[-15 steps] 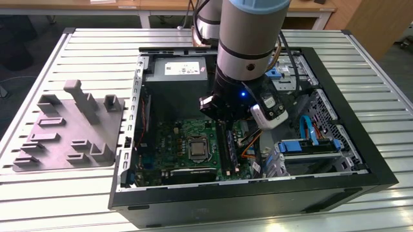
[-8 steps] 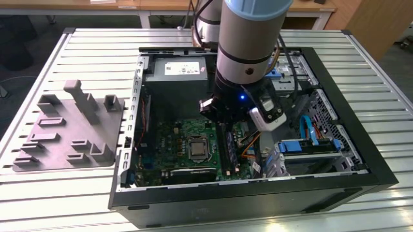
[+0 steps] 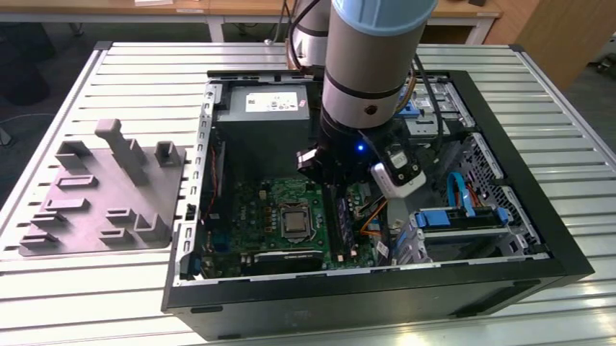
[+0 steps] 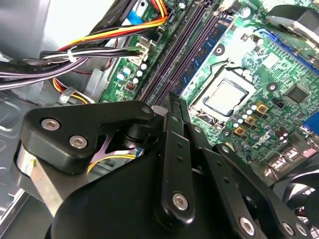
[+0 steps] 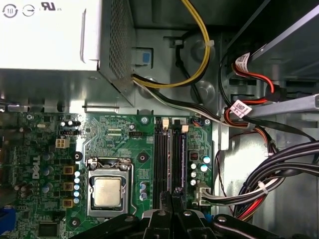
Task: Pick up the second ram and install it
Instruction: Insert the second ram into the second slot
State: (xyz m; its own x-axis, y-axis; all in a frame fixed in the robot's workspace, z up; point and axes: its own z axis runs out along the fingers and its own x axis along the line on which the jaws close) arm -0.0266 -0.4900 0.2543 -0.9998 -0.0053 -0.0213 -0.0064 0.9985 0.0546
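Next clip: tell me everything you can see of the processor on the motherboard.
The processor is a square chip with a dull silver metal lid, lying flat in its socket on the green motherboard. A shiny metal retention frame closes around its edges. Its top is bare, with no cooler on it. It sits beside the long dark memory slots, apart from them, with a row of small capacitors along the opposite side. Apart from the frame and socket, nothing touches it.

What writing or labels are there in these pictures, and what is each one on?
Power supply: certification symbols in the first wrist view; its white label in the exterior view too small to read.
Motherboard: a maker's logo; tiny lettering unreadable.
White cable tags: too small to read.
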